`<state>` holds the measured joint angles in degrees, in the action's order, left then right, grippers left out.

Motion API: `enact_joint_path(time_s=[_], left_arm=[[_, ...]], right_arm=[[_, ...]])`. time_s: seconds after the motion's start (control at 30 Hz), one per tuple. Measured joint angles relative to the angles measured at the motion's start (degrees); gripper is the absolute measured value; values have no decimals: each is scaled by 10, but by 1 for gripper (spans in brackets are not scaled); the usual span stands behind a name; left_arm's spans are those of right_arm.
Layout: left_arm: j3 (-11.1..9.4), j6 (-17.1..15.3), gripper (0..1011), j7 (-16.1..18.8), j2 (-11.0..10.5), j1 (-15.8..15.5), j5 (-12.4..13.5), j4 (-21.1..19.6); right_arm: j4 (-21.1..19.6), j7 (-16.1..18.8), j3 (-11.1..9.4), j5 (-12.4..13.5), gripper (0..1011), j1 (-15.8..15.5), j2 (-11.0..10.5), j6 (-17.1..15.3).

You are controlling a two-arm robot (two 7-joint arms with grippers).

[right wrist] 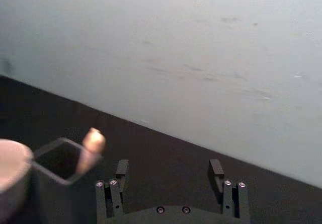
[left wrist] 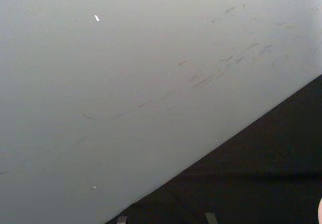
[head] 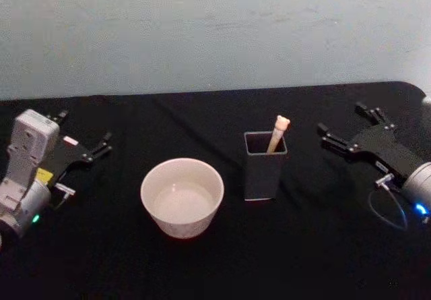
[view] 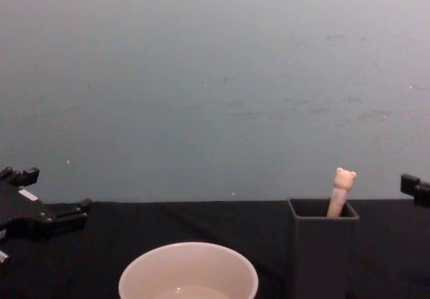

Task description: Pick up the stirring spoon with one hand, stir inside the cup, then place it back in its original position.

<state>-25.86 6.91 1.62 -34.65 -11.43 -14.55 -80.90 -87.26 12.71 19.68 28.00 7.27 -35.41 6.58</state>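
Note:
The stirring spoon point(head: 279, 133) stands in a dark grey square holder point(head: 264, 166), with only its beige handle and bear head showing above the rim. The cream-white cup point(head: 182, 196) sits on the table left of the holder. My right gripper point(head: 342, 119) hovers open to the right of the holder, empty. The right wrist view has its fingers point(right wrist: 216, 167) spread, with the spoon point(right wrist: 92, 142) and holder point(right wrist: 49, 159) off to one side. My left gripper point(head: 84, 130) rests open at the far left. From the chest, the spoon point(view: 340, 190) leans in the holder point(view: 322, 248) beside the cup point(view: 188, 273).
A black cloth covers the table point(head: 215, 266), and a pale grey wall point(head: 215, 30) stands close behind it. The black gaps between cup, holder and each gripper are bare cloth.

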Motion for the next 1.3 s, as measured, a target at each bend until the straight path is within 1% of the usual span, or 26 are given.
enact_joint_path(time_s=[0.03,0.1,0.13,0.23,0.27,0.33,0.4,0.47,0.53,0.6,0.67,0.9,1.1,1.3], left_arm=[[0,0,1001,0,0,0,0,0],[0,0,1001,0,0,0,0,0],[0,0,1001,0,0,0,0,0],[0,0,1001,0,0,0,0,0],[0,0,1001,0,0,0,0,0],[0,0,1001,0,0,0,0,0],[0,0,1001,0,0,0,0,0],[0,0,1001,0,0,0,0,0],[0,0,1001,0,0,0,0,0],[0,0,1001,0,0,0,0,0],[0,0,1001,0,0,0,0,0],[0,0,1001,0,0,0,0,0],[0,0,1001,0,0,0,0,0],[0,0,1001,0,0,0,0,0]], right_arm=[[-8,21,-6,23,1000,-5,-1,-6],[-15,42,-12,46,1000,-10,-1,-15],[-19,60,-16,64,1000,-13,-1,-23],[-22,86,-19,88,1000,-15,2,-36],[-22,101,-19,99,1000,-14,5,-45],[-18,117,-16,111,1000,-9,12,-57],[-13,127,-13,116,1002,-3,18,-65],[-3,138,-7,119,1000,7,27,-74],[1,141,-4,119,1000,11,30,-77],[19,154,6,120,1000,30,42,-85],[35,161,14,118,1000,46,52,-88],[75,174,30,107,1000,81,72,-86],[98,182,37,97,1000,98,81,-79],[112,188,40,91,1000,107,86,-76]])
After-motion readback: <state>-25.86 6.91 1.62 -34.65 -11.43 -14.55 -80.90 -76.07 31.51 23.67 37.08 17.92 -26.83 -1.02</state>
